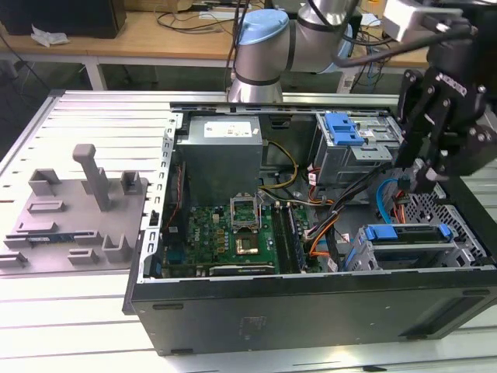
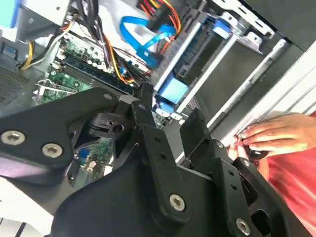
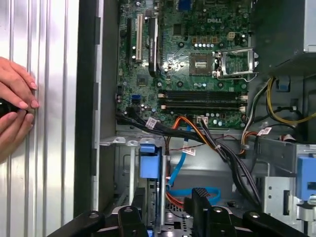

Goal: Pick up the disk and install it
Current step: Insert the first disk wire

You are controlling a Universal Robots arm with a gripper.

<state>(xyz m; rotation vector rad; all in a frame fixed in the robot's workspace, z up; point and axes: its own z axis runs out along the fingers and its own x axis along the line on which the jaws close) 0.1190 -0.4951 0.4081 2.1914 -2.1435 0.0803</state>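
Exterior view: the black two-finger gripper (image 1: 423, 180) hangs at the exterior view's right, over the open black desktop computer case (image 1: 311, 311). It's just above the flat silver disk in its bright blue plastic carrier (image 1: 408, 233), which sits in the drive bay at lower right.

Second wrist view: the fingers (image 2: 195, 129) are spread wide with nothing in them, and the disk (image 2: 173, 91) sits edge-on just past the tips.

First wrist view: same wide, empty gap. A person's hand (image 3: 15, 108) rests on the ribbed metal table (image 3: 54, 163).

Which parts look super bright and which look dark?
Exterior view: the ribbed table shines pale, while the computer case looks dark outside. First wrist view: the table glares beside a hand. Second wrist view: the gripper looks black against the lit motherboard.
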